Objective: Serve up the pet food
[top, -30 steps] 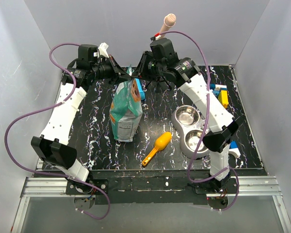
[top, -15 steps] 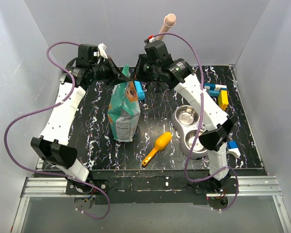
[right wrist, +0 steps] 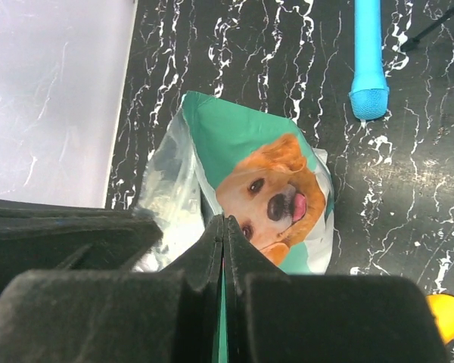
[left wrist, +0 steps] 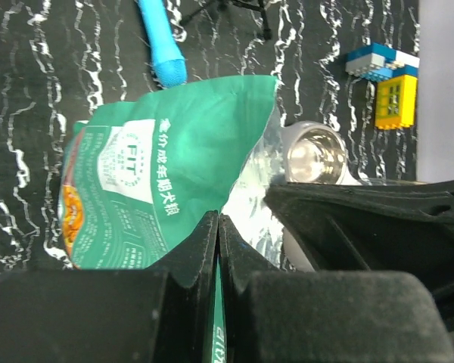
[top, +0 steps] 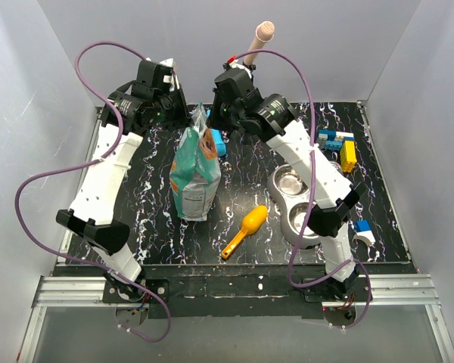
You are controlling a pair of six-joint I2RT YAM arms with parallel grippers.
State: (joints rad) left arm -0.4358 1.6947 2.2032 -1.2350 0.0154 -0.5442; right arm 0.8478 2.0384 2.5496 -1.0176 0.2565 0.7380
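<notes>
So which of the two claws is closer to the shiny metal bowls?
Right. The right gripper pinches the top of the bag on the side toward the bowls; the left gripper pinches the top from the other side, farther from them.

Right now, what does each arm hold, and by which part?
Both hold the pet food bag at its top edge: left fingers on one side, right fingers on the other.

My left fingers and right fingers are matt black, soft-looking and faintly rough. The bag is glossy printed plastic film, with silvery foil inside. The table is smooth black with white marbling. The bowls are polished metal, and the scoop is smooth orange plastic.
</notes>
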